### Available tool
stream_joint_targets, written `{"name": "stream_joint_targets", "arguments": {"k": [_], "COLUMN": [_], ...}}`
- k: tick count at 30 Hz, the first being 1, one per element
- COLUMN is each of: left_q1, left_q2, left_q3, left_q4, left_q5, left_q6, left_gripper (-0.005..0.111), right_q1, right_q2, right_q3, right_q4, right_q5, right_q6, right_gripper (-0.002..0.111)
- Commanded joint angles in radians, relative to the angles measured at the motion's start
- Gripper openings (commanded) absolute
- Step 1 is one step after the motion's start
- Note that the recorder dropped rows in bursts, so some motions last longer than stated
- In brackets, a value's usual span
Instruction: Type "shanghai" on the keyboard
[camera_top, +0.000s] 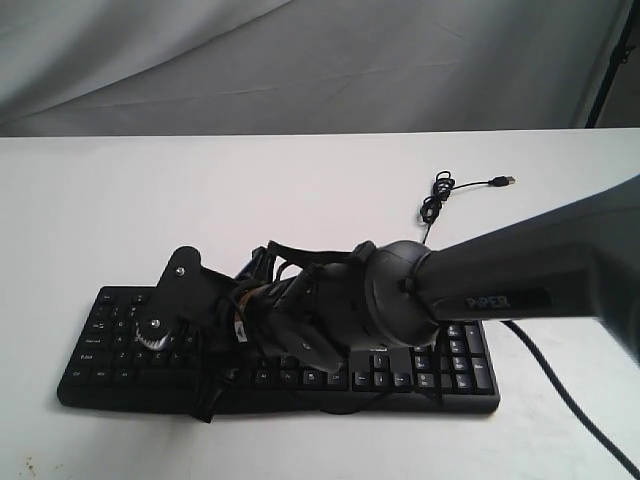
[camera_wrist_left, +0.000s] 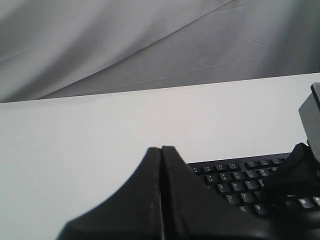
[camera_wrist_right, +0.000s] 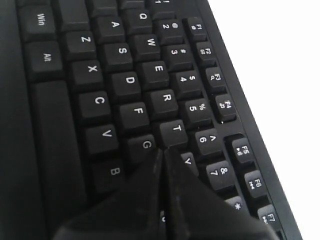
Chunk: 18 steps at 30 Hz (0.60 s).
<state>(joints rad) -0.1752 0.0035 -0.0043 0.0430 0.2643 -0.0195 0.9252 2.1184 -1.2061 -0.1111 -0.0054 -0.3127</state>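
The black keyboard (camera_top: 110, 365) lies across the near part of the white table (camera_top: 300, 190). My right arm (camera_top: 500, 285) reaches in from the right over its middle. The right gripper (camera_wrist_right: 162, 151) is shut and empty, with its tip low over the keys between G and Y, just below T. The key under the tip is hidden. In the exterior view the right gripper (camera_top: 245, 335) is plainly visible left of its own wrist. My left gripper (camera_wrist_left: 161, 148) is also shut and empty, raised clear of the keyboard. The left gripper (camera_top: 183, 275) is out of that view.
The keyboard's thin cable (camera_top: 434, 197) lies coiled on the table behind the number pad, ending in a loose USB plug (camera_top: 507, 181). A black arm cable (camera_top: 565, 395) trails over the table at the right. Grey cloth (camera_top: 300, 60) hangs behind the table.
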Motion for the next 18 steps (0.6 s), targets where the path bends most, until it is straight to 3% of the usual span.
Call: {"name": "stream_joint_targets", "arguments": {"k": [1, 10, 18], "left_q1": [-0.004, -0.004, -0.004], "left_q2": [-0.003, -0.003, -0.003], "left_q3": [0.004, 0.004, 0.004], "left_q4": [0.005, 0.005, 0.005], "left_q5": [-0.003, -0.003, -0.003], "left_q6": [-0.003, -0.003, -0.003], "left_gripper": [0.0, 0.0, 0.0], "right_q1": [-0.007, -0.007, 0.084], "right_q2": [0.002, -0.016, 0.081], "right_q3": [0.0, -0.035, -0.278], "right_q4": [0.009, 0.01, -0.03], "right_q5": [0.005, 0.031, 0.095], "right_q6": [-0.005, -0.005, -0.007], "right_gripper": [0.0, 0.0, 0.0]}}
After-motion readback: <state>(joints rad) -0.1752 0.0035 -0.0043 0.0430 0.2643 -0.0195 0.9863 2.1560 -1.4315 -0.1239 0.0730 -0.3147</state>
